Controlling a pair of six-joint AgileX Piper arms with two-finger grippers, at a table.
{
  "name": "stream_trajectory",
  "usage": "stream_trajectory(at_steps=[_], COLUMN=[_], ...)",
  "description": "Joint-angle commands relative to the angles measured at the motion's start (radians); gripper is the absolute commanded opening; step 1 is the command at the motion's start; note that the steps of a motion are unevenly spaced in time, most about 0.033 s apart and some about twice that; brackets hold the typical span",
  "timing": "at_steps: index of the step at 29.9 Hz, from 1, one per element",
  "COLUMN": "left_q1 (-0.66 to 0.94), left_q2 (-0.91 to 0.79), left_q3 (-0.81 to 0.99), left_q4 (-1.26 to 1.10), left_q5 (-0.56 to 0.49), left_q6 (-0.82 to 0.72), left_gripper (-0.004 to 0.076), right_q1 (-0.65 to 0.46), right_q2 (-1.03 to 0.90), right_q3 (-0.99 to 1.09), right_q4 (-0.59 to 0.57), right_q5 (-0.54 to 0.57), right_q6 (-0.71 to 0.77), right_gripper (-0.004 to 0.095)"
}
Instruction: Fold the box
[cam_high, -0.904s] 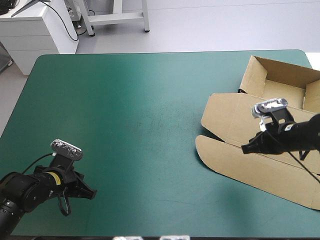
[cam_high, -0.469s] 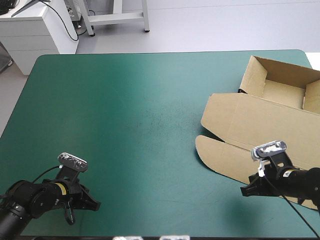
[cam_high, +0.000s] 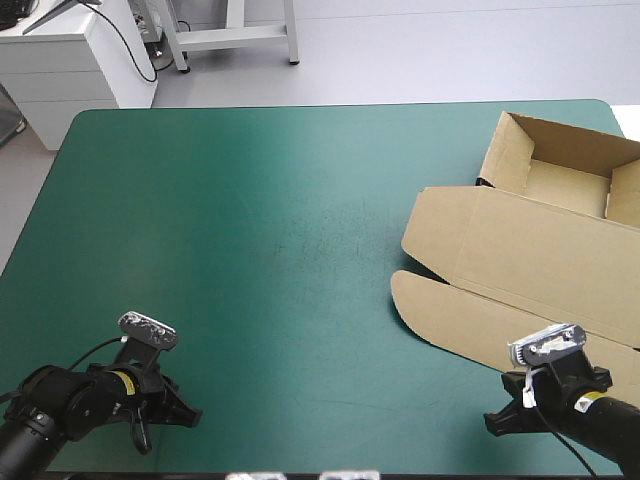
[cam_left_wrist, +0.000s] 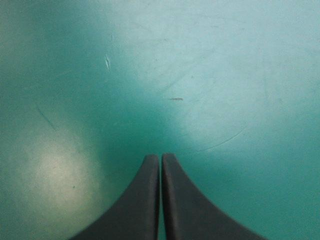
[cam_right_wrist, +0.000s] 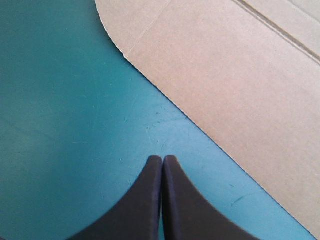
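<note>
The brown box (cam_high: 520, 250) lies at the table's right side as an open tray with raised walls at the far right and its lid flat toward the front. My right gripper (cam_high: 492, 424) is shut and empty near the front edge, just off the lid's front edge. In the right wrist view the shut gripper (cam_right_wrist: 162, 159) points at bare teal-green cover, with the lid (cam_right_wrist: 235, 75) ahead and to one side. My left gripper (cam_high: 190, 412) is shut at the front left corner, far from the box. The left wrist view has its closed gripper (cam_left_wrist: 160, 157) over bare cover.
The teal-green table cover (cam_high: 260, 240) stretches between the two arms and left of the box. The table's front edge runs close behind both grippers. The box reaches the table's right edge.
My right gripper has pulled back off the box lid toward the front edge of the table. The left arm has drawn slightly nearer the front edge. The box has not moved.
</note>
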Motion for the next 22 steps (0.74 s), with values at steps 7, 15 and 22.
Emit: stream_trajectory(at_steps=[7, 15, 22], left_q1=[-0.004, -0.004, -0.004], left_q2=[-0.003, -0.003, -0.003], left_q3=[-0.021, -0.021, -0.021], left_q4=[-0.012, -0.012, -0.012], left_q5=[-0.033, -0.033, -0.033], left_q6=[-0.002, -0.002, -0.002], left_gripper=[-0.0008, -0.0008, -0.0008], right_q1=[0.002, 0.002, 0.002], right_q2=[-0.045, -0.045, -0.045], right_q3=[-0.027, -0.027, -0.027], right_q4=[0.021, 0.021, 0.021], right_q5=[-0.04, -0.04, -0.04], right_q6=[-0.011, -0.011, -0.011], right_gripper=[-0.0019, -0.002, -0.002])
